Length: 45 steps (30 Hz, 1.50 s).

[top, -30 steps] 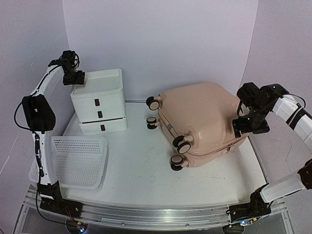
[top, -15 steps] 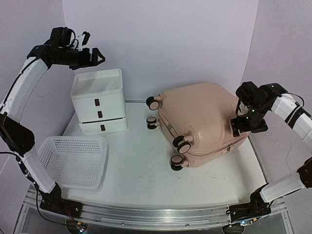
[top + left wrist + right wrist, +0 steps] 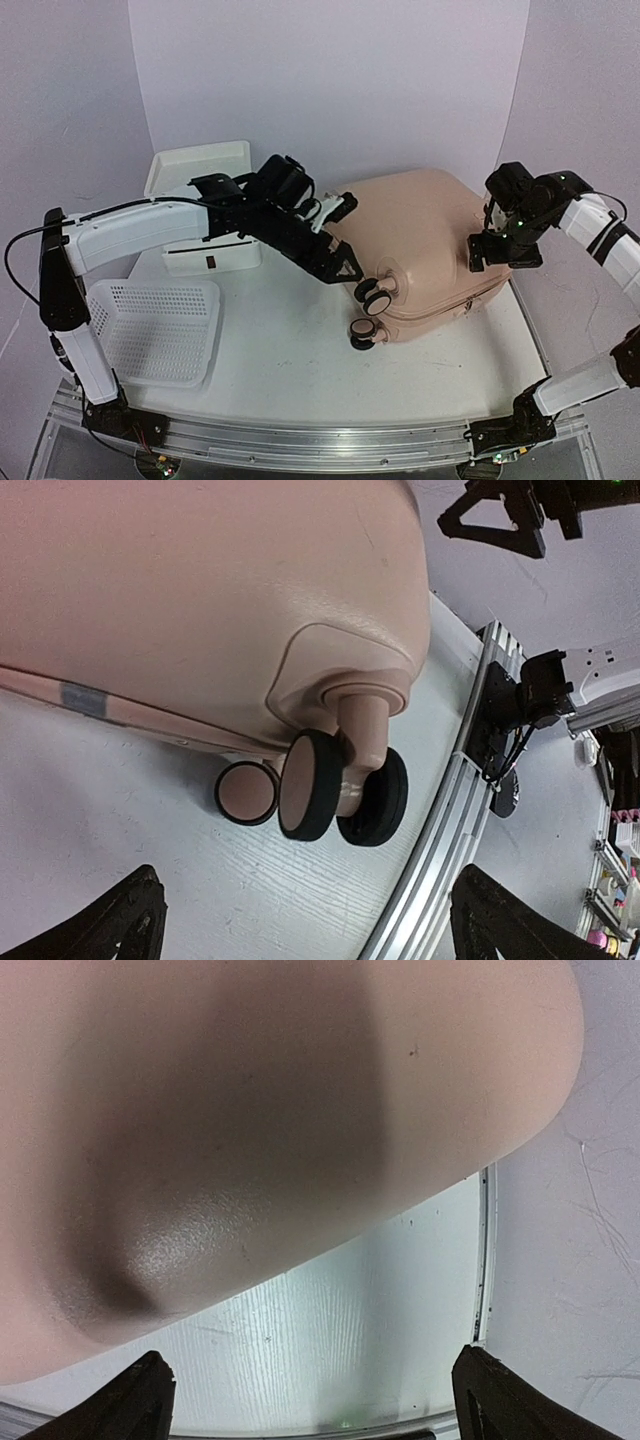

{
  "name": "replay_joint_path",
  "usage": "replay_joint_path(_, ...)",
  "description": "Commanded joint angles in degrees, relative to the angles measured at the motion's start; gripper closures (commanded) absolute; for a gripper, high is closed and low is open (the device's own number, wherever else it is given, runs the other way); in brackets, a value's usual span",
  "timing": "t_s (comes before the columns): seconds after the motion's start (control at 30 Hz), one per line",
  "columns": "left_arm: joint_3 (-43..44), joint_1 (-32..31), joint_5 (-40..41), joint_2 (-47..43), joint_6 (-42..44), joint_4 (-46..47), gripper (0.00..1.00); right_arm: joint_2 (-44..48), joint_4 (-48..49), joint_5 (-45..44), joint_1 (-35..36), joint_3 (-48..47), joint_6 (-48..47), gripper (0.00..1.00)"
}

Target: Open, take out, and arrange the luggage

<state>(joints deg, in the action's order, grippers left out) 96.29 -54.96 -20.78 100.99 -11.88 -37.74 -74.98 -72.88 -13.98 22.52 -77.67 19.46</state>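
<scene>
Pink hard-shell luggage is lying shut on the right half of the desk, caster wheels pointing toward the centre, while the left claw is hovering released at the wheel end and the right claw, also spread wide, is hanging over the opposite corner. Opening it well is likely calling for one claw bracing the shell while the other is working the zip along the seam. No brand or writing is showing legibly; a small grey tab on the seam is bearing nothing readable.
</scene>
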Motion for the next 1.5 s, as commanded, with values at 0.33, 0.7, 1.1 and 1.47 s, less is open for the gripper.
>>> replay_joint_path(0.33, 11.2, -5.3, 5.2, 13.0, 6.1, 6.3, 0.03, 10.5, 8.2, 6.0, -0.2, 8.0, 0.5, 0.02)
replay_joint_path(0.7, 11.8, -5.4, 11.9, 14.9, 3.9, 5.1, 0.46, 11.7, 8.0, 6.7, -0.3, 9.7, -1.2, 0.02)
replay_joint_path(1.1, 5.7, -0.9, 20.0, 10.7, 2.2, 2.1, 0.86, 10.2, 7.4, 4.8, -0.3, 11.6, -2.7, 0.02)
replay_joint_path(1.47, -1.1, 7.4, 20.2, 5.1, 4.1, 1.5, 0.9, 10.2, 16.4, 12.5, -0.2, 20.3, -3.9, 0.1)
